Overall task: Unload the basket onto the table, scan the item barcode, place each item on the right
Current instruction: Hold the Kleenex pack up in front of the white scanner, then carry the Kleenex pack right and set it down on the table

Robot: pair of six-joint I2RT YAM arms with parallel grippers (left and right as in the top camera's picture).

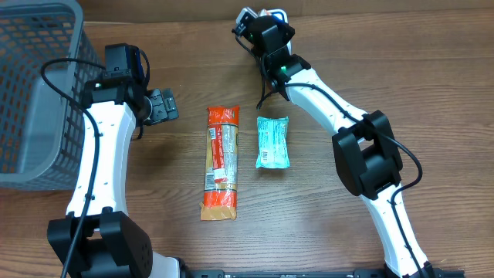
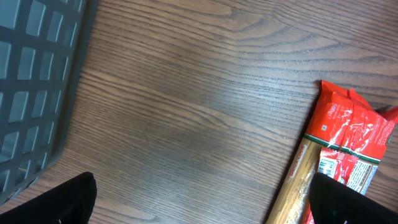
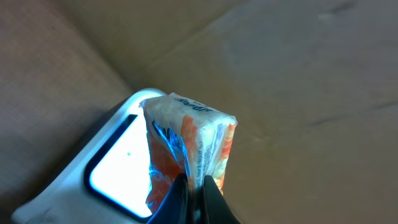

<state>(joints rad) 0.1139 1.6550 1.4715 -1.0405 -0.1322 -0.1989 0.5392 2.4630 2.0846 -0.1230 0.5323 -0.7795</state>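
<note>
Grips a small orange-and-white packet [image 3: 191,144] in the right gripper [image 3: 194,186], jaws pinched fully shut on its lower edge. Holds it at the 12 o'clock end of the table [image 1: 177,62] in the overhead view, right against the scanner [image 1: 275,13], well apart from everything else laid out.

In the right wrist view, stands the packet's long axis up from the fingertips toward 12 o'clock, leaning slightly to 1. Puts the scanner's lit window [image 3: 115,169] at 8 to 9 o'clock from the packet, just beside it and partly behind it. Shows no barcode in any view, so cannot tell which face carries it. Seems to present a narrow side rather than a broad face to the window. Probably calls for a small wrist roll about the long axis, toward 9 o'clock, not a further reach.

Keeps the left gripper [image 1: 164,105] out of this step: jaws spread wide, nothing between them, high over bare wood at 9 o'clock of the table's middle. Leaves it far from the scanner, so favours the right arm for the scan.

Leaves a long red pasta pack [image 1: 221,164] lying 12-to-6 just at 3 o'clock of the left gripper, a teal packet [image 1: 272,142] beside that, and a grey basket [image 1: 38,100] at the 9 o'clock edge.
</note>
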